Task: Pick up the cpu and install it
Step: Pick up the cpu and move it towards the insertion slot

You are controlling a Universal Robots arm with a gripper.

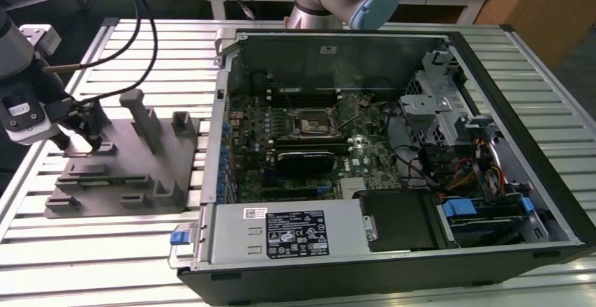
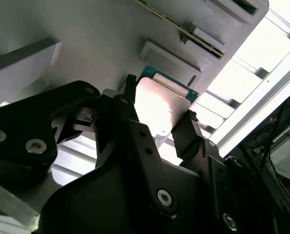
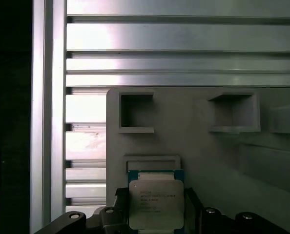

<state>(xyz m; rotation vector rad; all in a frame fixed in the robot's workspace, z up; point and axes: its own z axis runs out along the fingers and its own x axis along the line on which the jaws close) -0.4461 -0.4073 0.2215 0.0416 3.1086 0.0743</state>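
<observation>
The cpu (image 3: 156, 202), a small square chip with a pale silver top and a green rim, is held just above the grey fixture (image 3: 223, 161) near its edge. My gripper (image 3: 156, 214) stands over it, one black finger against each side of the chip. In the second wrist view the cpu (image 2: 159, 105) sits between the fingers (image 2: 186, 129), which touch its edges and hold it clear of the fixture. In the exterior view my gripper (image 1: 81, 145) is low over the fixture (image 1: 130, 174) at the exterior view's left. The motherboard socket (image 1: 312, 121) lies inside the open computer case.
The open computer case (image 1: 521, 111) fills the exterior view's middle and right, with its power supply (image 1: 289, 234) in front and cables and drive bays at the right. Upright posts (image 1: 144, 118) rise from the fixture beside my gripper. A second arm's base (image 1: 345, 0) stands behind the case.
</observation>
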